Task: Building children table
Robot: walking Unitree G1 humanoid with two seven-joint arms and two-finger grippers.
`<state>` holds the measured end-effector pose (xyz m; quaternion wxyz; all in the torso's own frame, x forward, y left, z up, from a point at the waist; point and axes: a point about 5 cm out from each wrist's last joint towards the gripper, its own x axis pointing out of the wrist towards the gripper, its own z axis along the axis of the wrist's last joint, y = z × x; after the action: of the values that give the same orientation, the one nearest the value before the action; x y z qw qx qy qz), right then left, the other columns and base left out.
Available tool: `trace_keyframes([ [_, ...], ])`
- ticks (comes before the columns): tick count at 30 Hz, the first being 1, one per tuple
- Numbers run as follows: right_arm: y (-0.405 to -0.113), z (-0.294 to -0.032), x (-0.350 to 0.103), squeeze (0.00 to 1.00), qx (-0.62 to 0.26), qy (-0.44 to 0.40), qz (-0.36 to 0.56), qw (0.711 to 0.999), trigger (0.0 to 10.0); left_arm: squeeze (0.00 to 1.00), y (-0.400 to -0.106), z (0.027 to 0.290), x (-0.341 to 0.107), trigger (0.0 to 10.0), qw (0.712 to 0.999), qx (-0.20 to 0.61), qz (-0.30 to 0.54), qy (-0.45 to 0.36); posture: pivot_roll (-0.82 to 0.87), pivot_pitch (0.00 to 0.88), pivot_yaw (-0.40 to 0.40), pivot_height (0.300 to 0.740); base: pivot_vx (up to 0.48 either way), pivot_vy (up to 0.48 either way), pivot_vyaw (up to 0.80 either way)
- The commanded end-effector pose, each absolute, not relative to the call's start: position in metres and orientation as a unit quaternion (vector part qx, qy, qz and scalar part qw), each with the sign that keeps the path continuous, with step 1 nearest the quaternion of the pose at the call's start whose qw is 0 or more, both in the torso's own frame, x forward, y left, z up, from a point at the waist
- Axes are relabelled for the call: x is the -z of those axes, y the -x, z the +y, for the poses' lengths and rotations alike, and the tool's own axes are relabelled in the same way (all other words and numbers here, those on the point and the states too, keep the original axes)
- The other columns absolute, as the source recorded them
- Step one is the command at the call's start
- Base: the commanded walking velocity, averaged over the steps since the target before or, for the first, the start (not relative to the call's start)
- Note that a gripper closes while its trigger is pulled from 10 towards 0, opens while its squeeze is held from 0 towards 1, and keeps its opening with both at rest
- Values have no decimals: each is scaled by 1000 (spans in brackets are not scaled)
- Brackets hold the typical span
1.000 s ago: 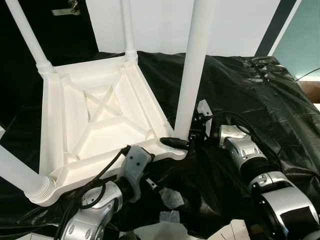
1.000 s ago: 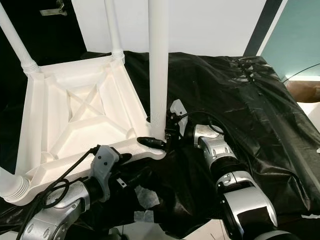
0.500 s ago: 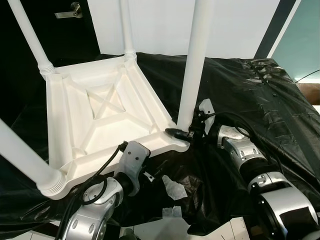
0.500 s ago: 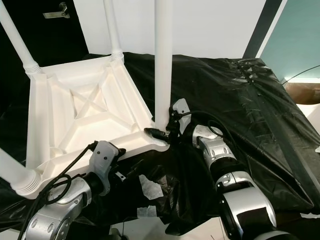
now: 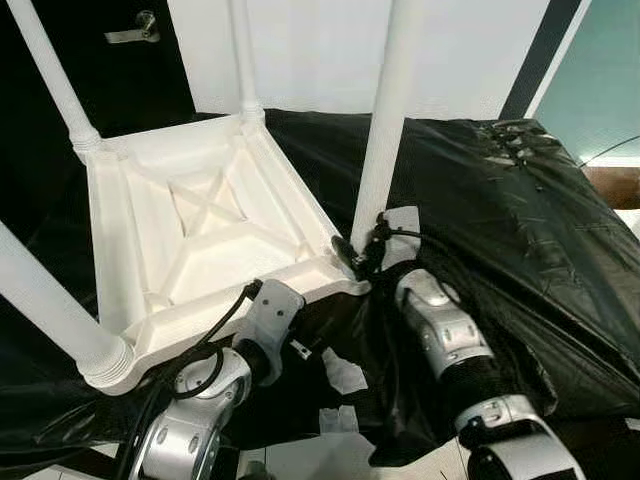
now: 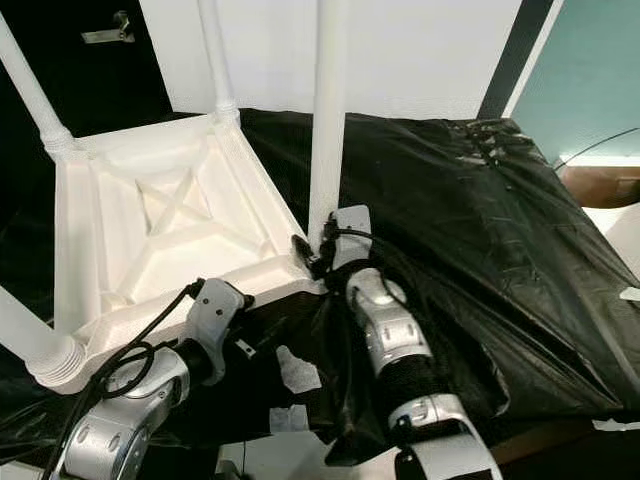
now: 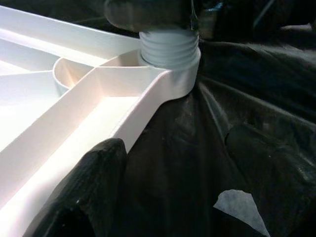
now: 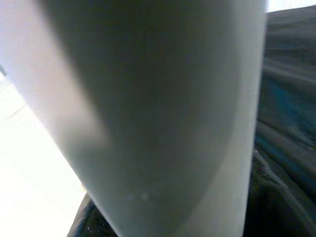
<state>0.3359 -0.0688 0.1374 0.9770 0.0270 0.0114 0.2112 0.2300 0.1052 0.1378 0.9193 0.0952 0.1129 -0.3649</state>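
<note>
A white children's table (image 5: 200, 230) lies upside down on a black plastic sheet (image 5: 500, 220), its legs pointing up. My right gripper (image 5: 356, 256) is shut on the near-right leg (image 5: 385, 120) just above its ribbed socket (image 7: 170, 47); that leg (image 8: 158, 108) looms close in the right wrist view. My left gripper (image 7: 182, 173) is open and low beside the table's front edge, with one finger (image 7: 94, 192) against the rim and the other over the sheet. The left wrist (image 5: 268, 318) sits just under that edge.
Three more legs stand up: far left (image 5: 50, 70), far middle (image 5: 240, 50) and near left (image 5: 50, 310). White paper scraps (image 5: 345, 372) lie on the sheet near the front. A white wall and a dark door with a handle (image 5: 135, 28) are behind.
The view has shifted slightly. My right forearm has swung left and closer under the leg, its gripper still holding the leg's base. The left arm has barely moved.
</note>
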Motion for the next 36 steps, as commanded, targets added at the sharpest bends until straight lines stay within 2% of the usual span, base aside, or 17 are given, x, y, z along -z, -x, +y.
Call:
trace_keyframes([
  [1, -328, -61, -125, 0, -225, -58, 44, 972, 10000, 0, -238, 111, -139, 10000, 939, 308, 105, -109, 172, 62, -46, 740, 0, 0, 0],
  [7, -330, -65, -139, 0, -221, -48, 13, 974, 10000, 0, -245, 116, -141, 10000, 944, 292, 98, -117, 170, 62, -33, 740, 0, 0, 0],
  [8, -331, -67, -141, 769, -226, -50, 6, 973, 10000, 0, -246, 116, -141, 10000, 944, 291, 98, -117, 170, 60, -31, 740, 0, 0, 0],
  [9, -331, -67, -141, 769, -226, -50, 6, 973, 10000, 0, -246, 116, -141, 10000, 944, 291, 98, -117, 170, 60, -31, 740, 0, 0, 0],
  [10, -332, -68, -143, 1000, -233, -54, -1, 971, 10000, 0, -246, 117, -142, 10000, 945, 290, 97, -119, 172, 60, -27, 740, 0, 0, 0],
  [16, -333, -77, -153, 1000, -261, -46, -26, 964, 10000, 0, -248, 119, -142, 10000, 945, 287, 96, -124, 168, 57, -17, 740, 0, 0, 0],
  [17, -333, -82, -154, 718, -281, -40, -32, 958, 10000, 0, -249, 120, -143, 10000, 945, 286, 96, -126, 166, 57, -12, 740, 0, 0, 0],
  [18, -333, -82, -154, 718, -281, -40, -32, 958, 10000, 0, -249, 120, -143, 10000, 945, 286, 96, -126, 166, 57, -12, 740, 0, 0, 0],
  [19, -333, -85, -156, 0, -300, -35, -34, 953, 10000, 0, -250, 121, -143, 10000, 945, 285, 95, -127, 161, 57, -5, 740, 0, 0, 0],
  [20, -333, -88, -160, 0, -332, -24, -44, 942, 10000, 0, -251, 123, -143, 10000, 945, 285, 95, -129, 148, 58, 9, 740, 0, 0, 0],
  [24, -334, -89, -164, 0, -371, -4, -59, 927, 10000, 0, -252, 125, -143, 10000, 945, 286, 97, -130, 138, 57, 23, 740, 0, 0, 0],
  [26, -338, -89, -168, 0, -395, 12, -63, 917, 10000, 0, -254, 127, -142, 10000, 942, 290, 102, -137, 111, 60, 58, 740, 0, 0, 0],
  [36, -349, -92, -176, 0, -450, 42, -62, 890, 10000, 0, -261, 135, -149, 10000, 941, 287, 102, -146, 104, 79, 98, 740, 0, 0, 0],
])
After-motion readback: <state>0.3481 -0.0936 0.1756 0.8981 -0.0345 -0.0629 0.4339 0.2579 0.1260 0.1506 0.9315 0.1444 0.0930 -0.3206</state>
